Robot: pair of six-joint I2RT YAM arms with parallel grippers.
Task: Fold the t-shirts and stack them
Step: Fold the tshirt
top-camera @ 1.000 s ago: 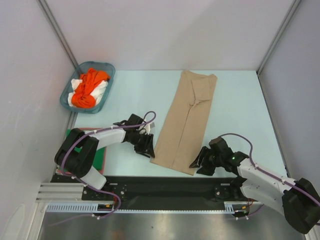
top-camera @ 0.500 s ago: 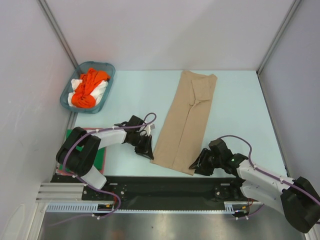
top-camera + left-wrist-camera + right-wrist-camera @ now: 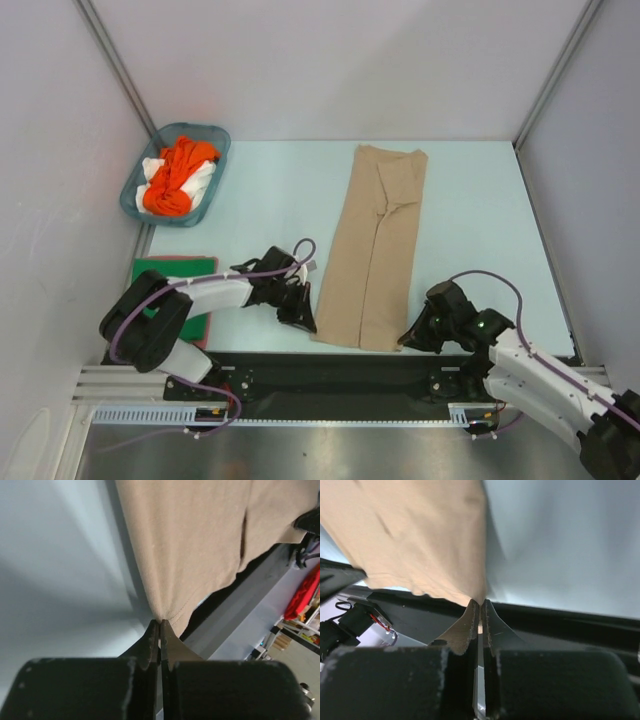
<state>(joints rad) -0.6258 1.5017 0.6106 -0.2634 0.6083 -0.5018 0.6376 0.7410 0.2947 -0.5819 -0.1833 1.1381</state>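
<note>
A tan-beige t-shirt (image 3: 372, 250), folded into a long narrow strip, lies in the middle of the table, running from the far side to the near edge. My left gripper (image 3: 305, 322) is shut on its near left corner, and in the left wrist view the tips (image 3: 160, 622) pinch the hem of the tan cloth (image 3: 190, 540). My right gripper (image 3: 405, 340) is shut on the near right corner, where the tips (image 3: 480, 602) clamp the tan cloth (image 3: 420, 535). An orange t-shirt (image 3: 175, 175) and a white one (image 3: 203, 180) lie bunched in the basket.
The teal basket (image 3: 222, 150) stands at the far left corner. A folded dark green shirt (image 3: 165, 270) with a reddish edge beneath it lies at the near left, partly under my left arm. The black front rail (image 3: 330, 370) runs along the table's near edge.
Both grippers have closed on the tan shirt's near corners. The arms shifted to the right, and the shirt's near end slid slightly that way, so it lies straighter.
</note>
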